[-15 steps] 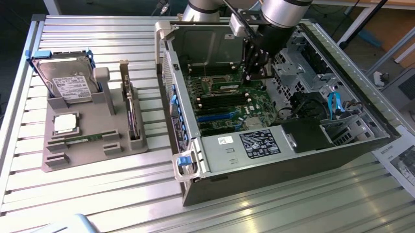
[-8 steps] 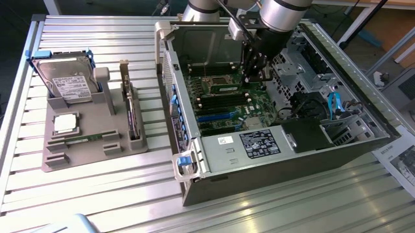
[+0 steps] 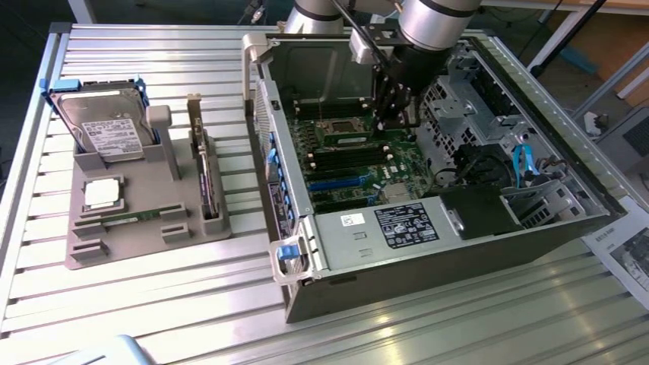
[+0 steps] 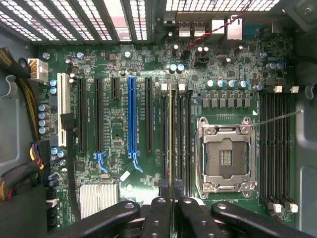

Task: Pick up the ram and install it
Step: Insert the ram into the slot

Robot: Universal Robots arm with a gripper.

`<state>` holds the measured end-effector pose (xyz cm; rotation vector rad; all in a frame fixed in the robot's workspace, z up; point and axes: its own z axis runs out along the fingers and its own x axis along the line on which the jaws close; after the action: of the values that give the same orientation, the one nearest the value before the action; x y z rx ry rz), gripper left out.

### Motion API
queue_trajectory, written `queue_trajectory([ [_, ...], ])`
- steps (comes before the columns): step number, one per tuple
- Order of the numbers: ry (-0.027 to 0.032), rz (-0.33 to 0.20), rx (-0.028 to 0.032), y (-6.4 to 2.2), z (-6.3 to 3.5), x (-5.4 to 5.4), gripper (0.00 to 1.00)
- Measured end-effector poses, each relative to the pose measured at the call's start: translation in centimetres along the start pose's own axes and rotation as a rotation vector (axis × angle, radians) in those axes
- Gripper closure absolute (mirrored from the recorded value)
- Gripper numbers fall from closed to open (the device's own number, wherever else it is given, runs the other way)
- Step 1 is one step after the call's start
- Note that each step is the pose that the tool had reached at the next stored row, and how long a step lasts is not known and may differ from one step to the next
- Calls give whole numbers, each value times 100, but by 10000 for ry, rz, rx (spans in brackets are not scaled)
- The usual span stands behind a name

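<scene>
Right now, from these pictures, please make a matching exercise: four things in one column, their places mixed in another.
1. thin green ram stick
2. silver rectangular hard drive
3. square silver processor chip
4. metal-framed processor socket

A. flat on the grey plastic tray
B. empty, on the green motherboard
C. held in the black gripper
D. propped in the tray's stand

Pairs: 1-C; 2-D; 3-A; 4-B

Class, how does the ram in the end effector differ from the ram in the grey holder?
The held ram is inside the computer case, edge-on above the memory slots; the holder ram lies outside. The end effector clamps the first; the second is ungripped. Both are long, thin sticks.
</scene>
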<state>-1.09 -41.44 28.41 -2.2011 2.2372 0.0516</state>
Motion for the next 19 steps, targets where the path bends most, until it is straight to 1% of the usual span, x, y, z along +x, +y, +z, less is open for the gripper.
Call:
queue_trajectory([
  [1, 1, 1, 6, 12, 1, 0, 88],
  [13, 3, -165, 6, 11, 14, 0, 88],
  [19, 1, -165, 9, 10, 100, 1, 88],
])
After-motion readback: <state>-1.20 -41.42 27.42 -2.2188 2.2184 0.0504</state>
